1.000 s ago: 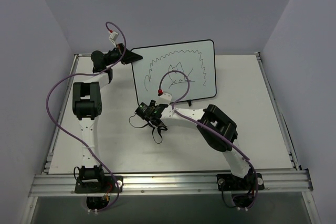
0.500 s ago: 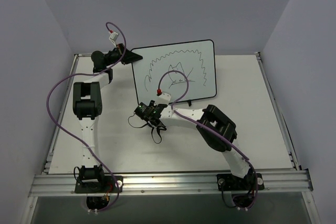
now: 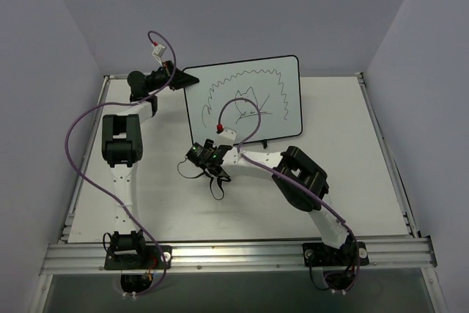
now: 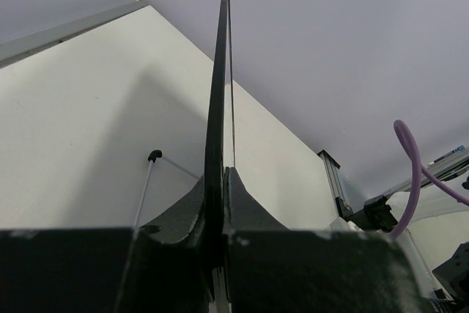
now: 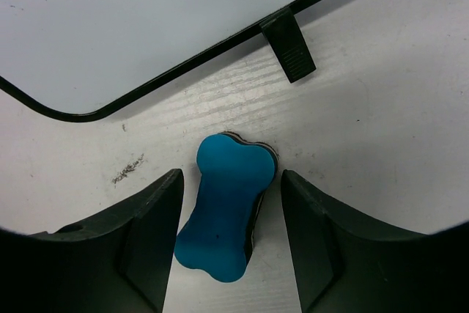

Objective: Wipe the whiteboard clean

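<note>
The whiteboard [image 3: 245,100] stands on its lower edge at the far middle of the table [image 3: 366,152], its face turned towards the arms; black marker scribbles [image 3: 249,104] cover most of that face: a zigzag arc above and a few crossed lines below. The left gripper [image 3: 180,78] is at the board's upper left corner; in the left wrist view the whiteboard [image 4: 218,93] appears edge-on as a thin dark blade, and the left gripper [image 4: 220,185] is clamped tight on that edge, its black fingers [image 4: 183,214] pressed against either side.

The right gripper [image 3: 196,160] hangs low over the table just in front of the board's lower left corner. Its own camera shows the right gripper [image 5: 229,181] spread apart, one finger on each side of a blue bone-shaped eraser [image 5: 226,207]. The eraser lies flat on the table and is not squeezed; a gap shows on one side, and on the other the finger is just beside it, contact unclear. Just beyond the eraser are the board's rounded black corner and one small black foot [image 5: 288,44] resting on the table.
</note>
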{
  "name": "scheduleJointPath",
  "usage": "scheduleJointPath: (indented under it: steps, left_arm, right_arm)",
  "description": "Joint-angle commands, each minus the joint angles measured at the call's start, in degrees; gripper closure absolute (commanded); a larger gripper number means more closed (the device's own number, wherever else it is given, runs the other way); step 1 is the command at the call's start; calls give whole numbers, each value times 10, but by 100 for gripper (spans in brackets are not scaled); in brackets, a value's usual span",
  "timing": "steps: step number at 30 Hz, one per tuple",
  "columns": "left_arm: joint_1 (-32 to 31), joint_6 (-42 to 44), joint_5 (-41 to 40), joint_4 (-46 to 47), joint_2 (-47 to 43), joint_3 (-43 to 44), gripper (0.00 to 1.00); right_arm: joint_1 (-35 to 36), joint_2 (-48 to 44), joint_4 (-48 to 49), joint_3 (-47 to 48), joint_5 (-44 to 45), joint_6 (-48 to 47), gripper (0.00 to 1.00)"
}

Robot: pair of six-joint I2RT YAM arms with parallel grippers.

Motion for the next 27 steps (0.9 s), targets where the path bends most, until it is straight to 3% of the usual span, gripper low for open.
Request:
scheduleJointPath:
  steps: [1,27]
  left_arm:
    - [-5,43,10,111,2,27,98]
    - [-4,34,10,118,9,33,98]
  right_arm:
    - [6,9,-24,14,8,1,48]
    - [14,33,-83,65,26,38,64]
